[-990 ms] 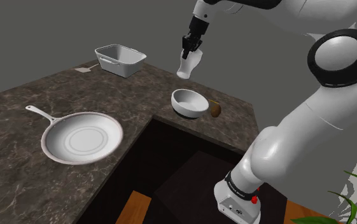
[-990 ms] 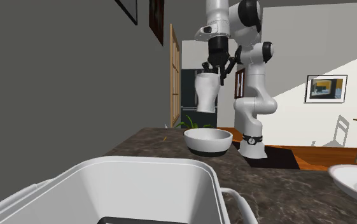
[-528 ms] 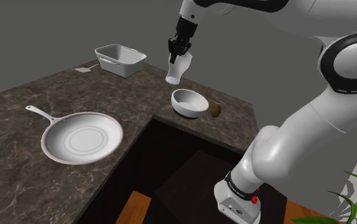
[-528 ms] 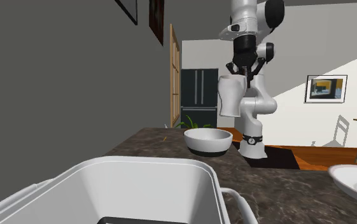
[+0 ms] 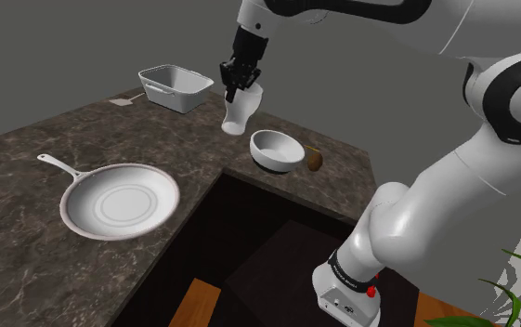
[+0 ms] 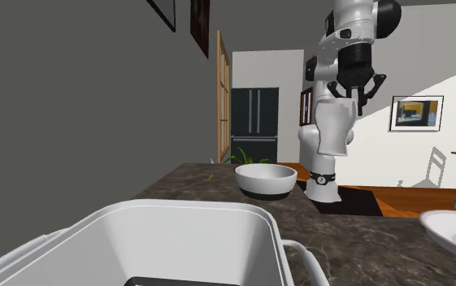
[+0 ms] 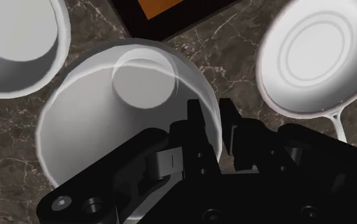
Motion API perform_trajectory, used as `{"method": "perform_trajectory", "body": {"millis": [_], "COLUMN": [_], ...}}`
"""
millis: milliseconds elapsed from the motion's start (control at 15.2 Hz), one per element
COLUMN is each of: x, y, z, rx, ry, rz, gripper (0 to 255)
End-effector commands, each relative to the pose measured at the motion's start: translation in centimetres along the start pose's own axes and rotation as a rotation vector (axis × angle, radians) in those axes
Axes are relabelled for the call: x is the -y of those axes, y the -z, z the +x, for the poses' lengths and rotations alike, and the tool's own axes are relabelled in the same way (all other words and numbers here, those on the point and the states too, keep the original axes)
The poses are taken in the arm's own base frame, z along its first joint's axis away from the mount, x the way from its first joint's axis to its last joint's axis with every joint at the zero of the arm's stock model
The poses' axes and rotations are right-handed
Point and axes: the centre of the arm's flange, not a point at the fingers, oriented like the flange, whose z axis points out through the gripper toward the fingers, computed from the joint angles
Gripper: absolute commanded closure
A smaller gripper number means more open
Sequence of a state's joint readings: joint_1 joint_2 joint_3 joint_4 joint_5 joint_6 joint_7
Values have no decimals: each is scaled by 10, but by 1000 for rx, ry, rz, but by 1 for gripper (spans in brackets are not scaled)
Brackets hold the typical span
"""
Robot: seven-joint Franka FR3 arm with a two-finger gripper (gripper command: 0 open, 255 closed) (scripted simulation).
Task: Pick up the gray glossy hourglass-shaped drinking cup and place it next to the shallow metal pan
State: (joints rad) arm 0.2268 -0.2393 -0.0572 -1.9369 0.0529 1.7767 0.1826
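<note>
A white hourglass-shaped cup hangs in the air above the dark marble counter, between the bowl and the tub. My black gripper is shut on its rim; one finger sits inside the cup and the other outside it. In the second exterior view the cup hangs under the gripper, above and to the right of the bowl. The shallow pan with its long handle lies on the counter toward the shoulder view's left. Beyond the cup, the wrist view takes in the pan.
A white bowl stands on the counter under the arm, a small brown object beside it. A white rectangular tub sits at the far end. The counter has a dark cut-out with the robot stand in it.
The arm has carried the cup toward the shoulder view's left, away from above the bowl, and a little lower. In the second exterior view it moved right.
</note>
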Motion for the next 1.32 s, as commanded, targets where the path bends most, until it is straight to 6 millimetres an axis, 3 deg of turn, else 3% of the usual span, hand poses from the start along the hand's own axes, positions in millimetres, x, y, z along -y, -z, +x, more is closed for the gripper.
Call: {"method": "perform_trajectory", "body": {"millis": [0,1254], "x": [28,272], "y": [-6,-53], "z": [-4,-35], "rx": [-1,-1], "ry": [-2,-2], "rz": [0,0], "gripper": [255,255]}}
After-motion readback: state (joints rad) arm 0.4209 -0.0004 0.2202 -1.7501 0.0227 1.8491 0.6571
